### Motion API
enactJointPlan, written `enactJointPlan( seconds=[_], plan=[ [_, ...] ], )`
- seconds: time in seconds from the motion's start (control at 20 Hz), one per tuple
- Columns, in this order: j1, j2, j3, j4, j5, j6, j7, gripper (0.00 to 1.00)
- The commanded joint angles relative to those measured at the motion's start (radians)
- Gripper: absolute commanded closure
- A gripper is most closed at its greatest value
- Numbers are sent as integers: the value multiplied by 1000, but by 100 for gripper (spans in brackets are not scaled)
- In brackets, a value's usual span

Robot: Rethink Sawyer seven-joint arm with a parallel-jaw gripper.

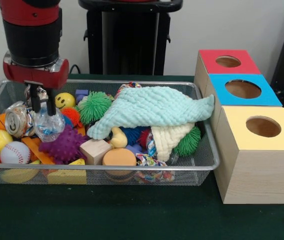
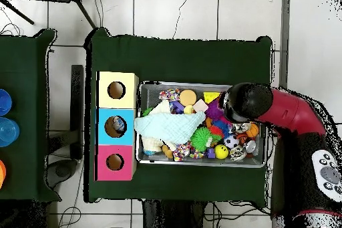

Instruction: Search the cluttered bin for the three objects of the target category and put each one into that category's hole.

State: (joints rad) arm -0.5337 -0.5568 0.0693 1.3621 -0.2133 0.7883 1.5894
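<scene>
- At the bin's (image 1: pixel 202 165) left end in the front view, the pincer (image 1: pixel 42 106) reaches straight down, its fingers clamped on a clear crumpled bottle (image 1: pixel 48 124) beside a crushed can (image 1: pixel 16 120).
- The red-and-black arm (image 1: pixel 32 35) stands vertical above.
- From overhead, the arm (image 2: pixel 280 111) covers the bin's (image 2: pixel 194 163) right end; three boxes (image 2: pixel 116 126) sit left.

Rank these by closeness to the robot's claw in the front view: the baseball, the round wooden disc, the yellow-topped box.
From the gripper:
1. Baseball, just below it at the bin's left end.
2. Wooden disc, mid-bin against the front wall.
3. Yellow-topped box, outside the bin, far right.
</scene>
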Motion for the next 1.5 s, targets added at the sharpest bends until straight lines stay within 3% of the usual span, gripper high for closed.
enactJointPlan(
  seconds=[0.05,1.0,1.5],
  plan=[
    [31,-31,-6,120,44,44,167,100],
    [157,-113,-99,128,138,126,212,100],
    [196,-115,-140,160,181,97,220,100]
  ],
)
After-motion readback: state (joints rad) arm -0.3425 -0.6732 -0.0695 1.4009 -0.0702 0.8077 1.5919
